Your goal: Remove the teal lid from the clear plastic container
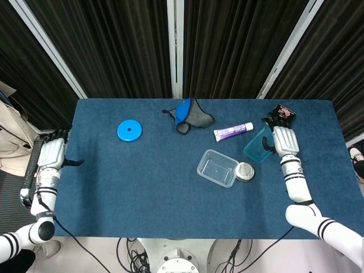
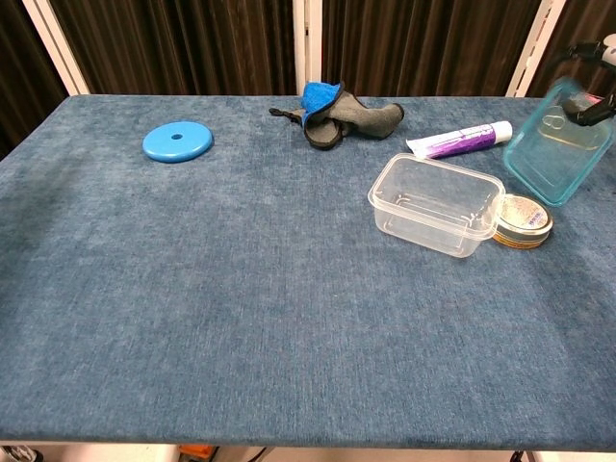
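Observation:
The clear plastic container (image 1: 216, 168) (image 2: 436, 203) stands open, lidless, on the blue table right of centre. The translucent teal lid (image 1: 258, 147) (image 2: 558, 153) is off it, held at the table's right side by my right hand (image 1: 282, 140), whose fingers (image 2: 590, 104) grip the lid's far edge; its low corner looks close to the cloth. My left hand (image 1: 51, 154) hangs off the table's left edge with its fingers apart and nothing in it; the chest view does not show it.
A round tin (image 1: 245, 172) (image 2: 522, 219) sits against the container's right side. A purple tube (image 1: 233, 132) (image 2: 458, 140), a blue-grey cloth (image 1: 188, 114) (image 2: 335, 110), a blue disc (image 1: 129, 130) (image 2: 178, 141) and a dark tin (image 1: 282, 112) lie further back.

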`<state>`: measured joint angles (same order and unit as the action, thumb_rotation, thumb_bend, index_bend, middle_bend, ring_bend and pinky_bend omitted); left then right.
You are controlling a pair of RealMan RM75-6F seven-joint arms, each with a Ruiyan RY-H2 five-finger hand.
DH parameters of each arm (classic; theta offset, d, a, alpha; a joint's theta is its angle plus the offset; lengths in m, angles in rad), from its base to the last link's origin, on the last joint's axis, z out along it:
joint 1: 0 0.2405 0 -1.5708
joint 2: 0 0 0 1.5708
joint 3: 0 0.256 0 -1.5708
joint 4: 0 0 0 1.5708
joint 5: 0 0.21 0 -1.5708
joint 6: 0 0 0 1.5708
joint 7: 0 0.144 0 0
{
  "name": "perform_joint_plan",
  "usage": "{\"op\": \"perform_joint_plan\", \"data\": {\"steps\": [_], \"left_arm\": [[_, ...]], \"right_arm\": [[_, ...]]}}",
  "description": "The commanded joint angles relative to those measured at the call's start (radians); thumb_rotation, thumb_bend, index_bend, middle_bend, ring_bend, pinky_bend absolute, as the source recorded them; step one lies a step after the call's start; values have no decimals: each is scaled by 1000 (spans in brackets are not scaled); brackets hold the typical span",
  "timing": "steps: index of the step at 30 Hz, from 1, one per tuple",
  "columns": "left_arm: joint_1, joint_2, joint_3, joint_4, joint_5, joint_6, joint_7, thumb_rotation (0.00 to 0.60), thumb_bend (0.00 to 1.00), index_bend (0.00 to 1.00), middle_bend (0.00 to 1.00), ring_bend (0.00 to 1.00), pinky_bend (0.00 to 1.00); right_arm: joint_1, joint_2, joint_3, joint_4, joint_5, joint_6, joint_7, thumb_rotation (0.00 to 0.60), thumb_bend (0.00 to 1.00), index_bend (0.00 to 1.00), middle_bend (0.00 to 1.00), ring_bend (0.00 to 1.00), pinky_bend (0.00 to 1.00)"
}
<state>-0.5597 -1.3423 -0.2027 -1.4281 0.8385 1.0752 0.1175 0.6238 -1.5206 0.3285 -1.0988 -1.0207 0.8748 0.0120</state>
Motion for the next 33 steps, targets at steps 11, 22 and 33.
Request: {"op": "perform_joint_plan", "data": {"steps": [11,22,33], "left_arm": [[60,50,27,-8,98,92,52,600,0,1,0,0,0],[201,68,124,-70,353,346,71,600,0,39,0,0,0],[344,102,211,-281,482,523,193,600,0,40,0,0,0]], "right_arm": [[-90,120,-28,-255,-67,193,-26,600,245,0,27,0,0],[-343,308,-228,-529,-394,508,110,600,307,70,88,0,0],[-452,330,-316,-587,-491,606,128,600,313,70,83,0,0]]}}
